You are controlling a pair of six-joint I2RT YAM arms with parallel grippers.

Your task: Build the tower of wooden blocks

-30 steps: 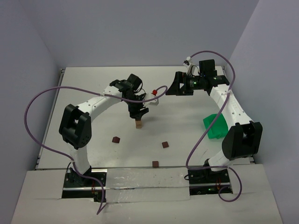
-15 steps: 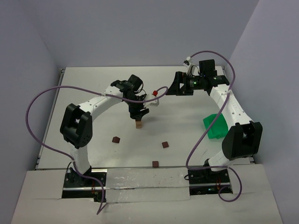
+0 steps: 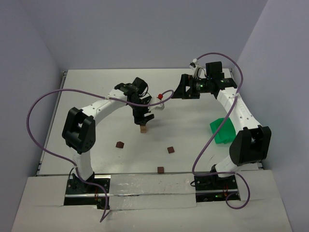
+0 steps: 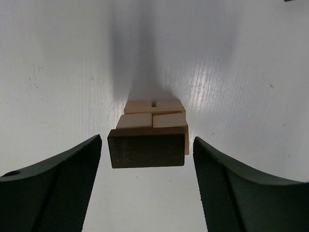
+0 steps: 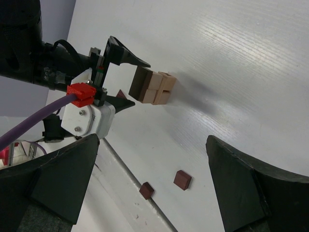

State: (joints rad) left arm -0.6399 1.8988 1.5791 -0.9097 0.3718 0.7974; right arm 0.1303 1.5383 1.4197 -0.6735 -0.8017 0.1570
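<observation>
The wood block tower [image 3: 143, 128] stands mid-table. It is a small stack of light tan blocks [image 4: 154, 113] with a dark brown brick [image 4: 146, 149] lying across the top. My left gripper [image 3: 144, 120] hangs right over it. In the left wrist view the left gripper [image 4: 147, 145] is open, with its fingers [image 4: 72, 179] on either side of the brick and a small gap on each side. My right gripper [image 3: 184, 90] is raised at the back right, open and empty. From the right wrist view the tower [image 5: 159, 89] shows beyond the right gripper [image 5: 152, 140].
Three loose dark brown cubes lie nearer the front, at left [image 3: 119, 144], middle [image 3: 170, 150] and by the front edge [image 3: 160, 169]. A green bin [image 3: 221, 131] sits at the right beside the right arm. Purple cables loop over both arms.
</observation>
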